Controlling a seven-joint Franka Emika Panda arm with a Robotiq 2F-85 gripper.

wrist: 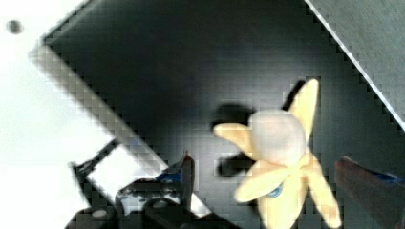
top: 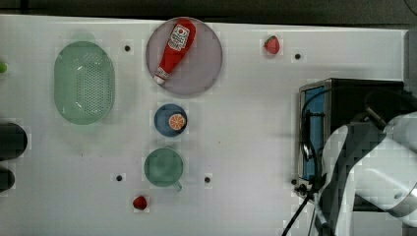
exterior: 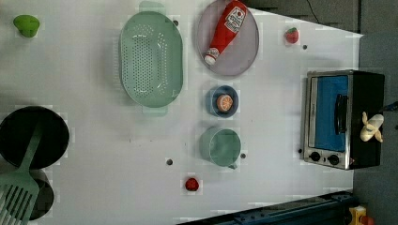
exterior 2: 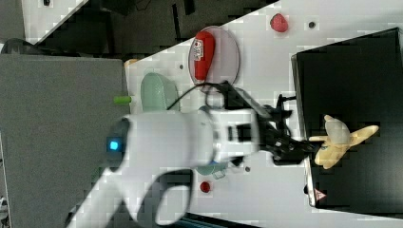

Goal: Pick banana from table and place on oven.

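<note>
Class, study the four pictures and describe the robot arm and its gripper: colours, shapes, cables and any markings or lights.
The arm has bulky, rounded white segments with a small glowing blue light. A black cable loops along it. The gripper is black, and its fingers are dark with reddish edges.

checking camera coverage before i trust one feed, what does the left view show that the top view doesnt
Left view alone: the banana lying on the oven's black top, a green object near the table's far corner, a dark pan and a green slotted spatula.

Top view alone: the robot arm, covering much of the oven and the spot where the banana sits.

Both: the oven, white table, green colander, ketchup bottle on a grey plate, blue bowl with an orange slice, green cup and two strawberries.
</note>
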